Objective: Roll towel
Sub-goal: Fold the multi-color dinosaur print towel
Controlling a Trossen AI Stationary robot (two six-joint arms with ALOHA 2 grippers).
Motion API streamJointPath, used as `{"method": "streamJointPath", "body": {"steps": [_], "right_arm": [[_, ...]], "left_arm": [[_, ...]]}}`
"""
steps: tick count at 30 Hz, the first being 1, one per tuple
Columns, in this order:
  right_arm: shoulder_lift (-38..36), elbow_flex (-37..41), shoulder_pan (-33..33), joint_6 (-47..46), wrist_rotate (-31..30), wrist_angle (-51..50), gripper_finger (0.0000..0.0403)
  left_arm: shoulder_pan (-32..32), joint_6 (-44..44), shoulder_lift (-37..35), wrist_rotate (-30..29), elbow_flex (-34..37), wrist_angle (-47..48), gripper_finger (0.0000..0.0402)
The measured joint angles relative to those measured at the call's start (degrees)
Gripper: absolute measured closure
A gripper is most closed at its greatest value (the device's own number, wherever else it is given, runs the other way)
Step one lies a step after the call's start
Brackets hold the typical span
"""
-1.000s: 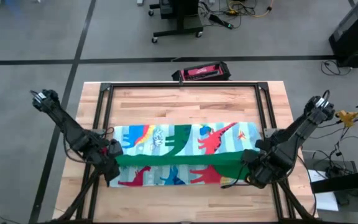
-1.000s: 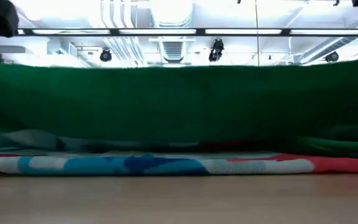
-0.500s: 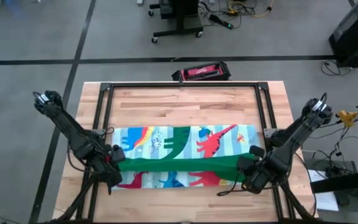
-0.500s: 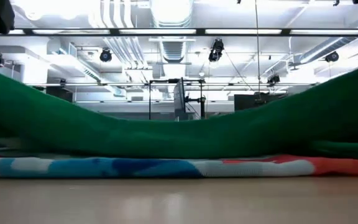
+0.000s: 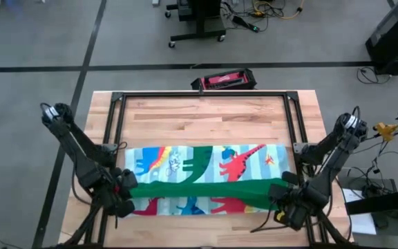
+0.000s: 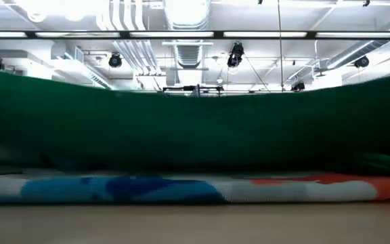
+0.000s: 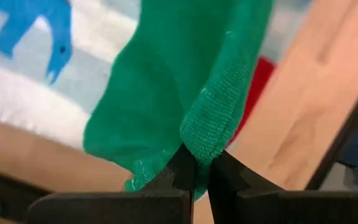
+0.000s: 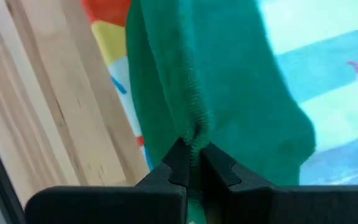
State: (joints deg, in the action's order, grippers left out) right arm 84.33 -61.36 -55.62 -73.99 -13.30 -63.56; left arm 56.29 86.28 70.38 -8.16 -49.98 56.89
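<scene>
— Green terry hem is what both arms have hold of. Starting at the left: the left end effector (image 5: 125, 188) sits over the near left corner of the towel (image 5: 206, 162), and in its wrist view the fingers (image 7: 182, 167) are pinched tight on a bunched bit of the green border.

— Why the corner and not the middle of the edge?

— My reading is that a corner each lets the two arms carry the whole long edge as one band. From above you see that band, green, running across between them, lifted and folded over the printed part. From worktop height it hangs as a wide green curtain above the flat layer, sagging a little in the centre.

— And the rest of the cloth?

— It lies flat on the wooden worktop (image 5: 206, 117), inside the black frame, dinosaurs facing up, its far edge toward the middle of the boards.

— The right side?

— The right end effector (image 5: 284, 196) mirrors the left at the near right corner, clamped shut on the hem; its fingers (image 8: 180, 163) nip the stitched ridge of the border.

— How far along, would you say?

— Early, I judge: one edge raised and turned over, no tight roll formed yet. Uneven travel could skew it.
</scene>
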Motion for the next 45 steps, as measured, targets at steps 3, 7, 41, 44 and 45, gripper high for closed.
{"method": "streamJointPath", "body": {"steps": [3, 7, 41, 44, 45], "right_arm": [[1.3, 0.0, -0.7, -1.0, 0.1, 0.7, 0.0403], [3.7, 0.1, -0.9, 1.5, 1.3, 7.1, 0.0403], [6.1, 2.5, -2.3, 2.6, 7.7, 10.4, 0.0347], [6.6, 3.3, -3.5, 0.0, 8.8, 10.8, 0.0393], [6.8, 4.0, -3.6, -0.7, 10.5, 11.0, 0.0395]], "left_arm": [[2.1, 3.3, 2.0, -0.6, 0.2, -1.0, 0.0392], [3.3, 5.2, 5.3, -1.3, 0.3, -5.2, 0.0369], [2.0, 2.7, 12.9, -7.3, 1.8, -12.4, 0.0321], [2.2, 2.9, 16.3, -4.5, 1.8, -15.7, 0.0335], [2.2, 2.9, 17.1, -3.8, 1.8, -16.6, 0.0338]]}}
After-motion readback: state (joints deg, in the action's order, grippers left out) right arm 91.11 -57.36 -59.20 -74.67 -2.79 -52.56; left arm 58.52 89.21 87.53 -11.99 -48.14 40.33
